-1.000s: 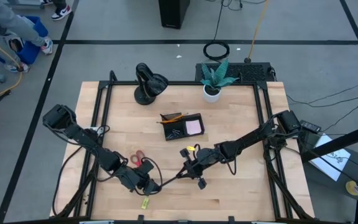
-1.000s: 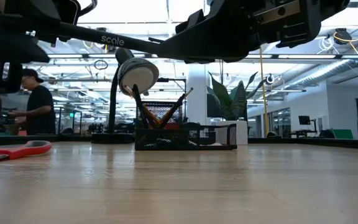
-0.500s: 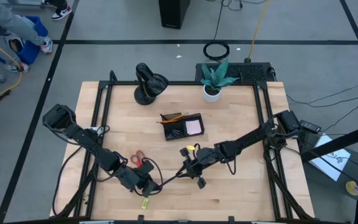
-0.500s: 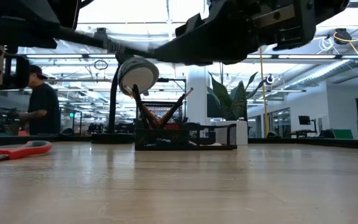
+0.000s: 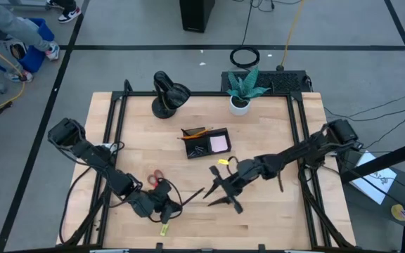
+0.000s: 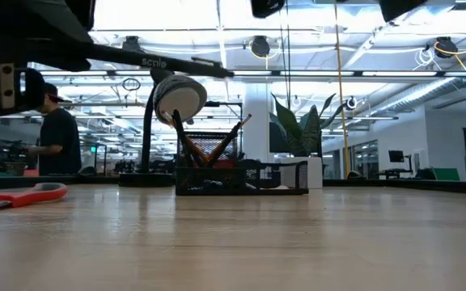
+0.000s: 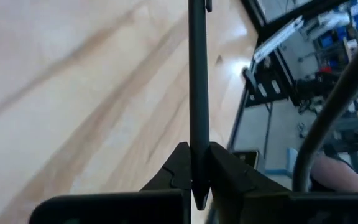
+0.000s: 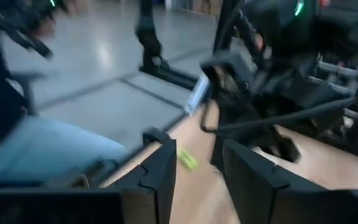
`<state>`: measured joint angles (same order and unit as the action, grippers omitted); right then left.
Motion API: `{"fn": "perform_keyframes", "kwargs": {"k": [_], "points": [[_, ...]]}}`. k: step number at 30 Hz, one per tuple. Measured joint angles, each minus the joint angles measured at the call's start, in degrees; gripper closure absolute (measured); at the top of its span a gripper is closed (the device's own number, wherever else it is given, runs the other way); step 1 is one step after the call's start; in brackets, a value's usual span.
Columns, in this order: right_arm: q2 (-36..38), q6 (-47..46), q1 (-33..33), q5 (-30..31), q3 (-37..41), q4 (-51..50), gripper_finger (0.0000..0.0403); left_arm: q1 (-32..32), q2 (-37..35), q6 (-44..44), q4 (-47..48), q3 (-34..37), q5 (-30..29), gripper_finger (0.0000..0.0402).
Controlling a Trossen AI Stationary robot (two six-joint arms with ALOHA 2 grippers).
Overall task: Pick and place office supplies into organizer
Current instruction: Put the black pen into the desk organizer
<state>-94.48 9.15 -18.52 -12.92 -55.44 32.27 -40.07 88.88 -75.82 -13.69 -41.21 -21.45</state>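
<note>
My left gripper (image 5: 171, 206) is near the table's front, shut on a black pen (image 5: 192, 195) that sticks out level toward my right gripper (image 5: 218, 194). The right gripper is open just beyond the pen's free end and touches nothing. Red-handled scissors (image 5: 155, 178) lie flat on the wood behind the left gripper. A small yellow-green piece (image 5: 164, 229) lies by the near edge. The black organizer (image 5: 206, 143) stands mid-table with orange pencils (image 5: 197, 132), small black clips (image 5: 197, 149) and the pink pad (image 5: 219, 143) inside. My left gripper pinches the black pen near one end (image 7: 197, 163) between its two fingers (image 7: 178, 169). The pen runs straight out ahead along the fingers. It is lifted clear of the table and roughly level (image 6: 160, 63), its free end toward the table's right.
A round black lamp-like object (image 5: 169, 94) and a white plant pot (image 5: 240, 104) stand at the far edge. Bare wood lies between the organizer and the grippers and on the right half of the table. A person (image 6: 51, 141) stands in the room beyond.
The right gripper has opened, let go of the pen, and drawn back up. The pen stays level in the left gripper, which has shifted a little toward the left.
</note>
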Motion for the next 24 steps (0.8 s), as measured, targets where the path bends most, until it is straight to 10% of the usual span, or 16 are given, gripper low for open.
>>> {"fn": "perform_keyframes", "kwargs": {"k": [13, 24], "points": [[10.8, -11.5, 1.3, 0.1, 19.8, 33.5, 0.0282, -3.2, 0.0, 20.3, -12.1, 0.0, -17.7, 0.038], [6.5, -19.8, 2.9, 15.8, 32.0, 53.5, 0.0284, 0.2, 0.0, 37.2, -21.2, 0.0, -22.3, 0.0374]]}}
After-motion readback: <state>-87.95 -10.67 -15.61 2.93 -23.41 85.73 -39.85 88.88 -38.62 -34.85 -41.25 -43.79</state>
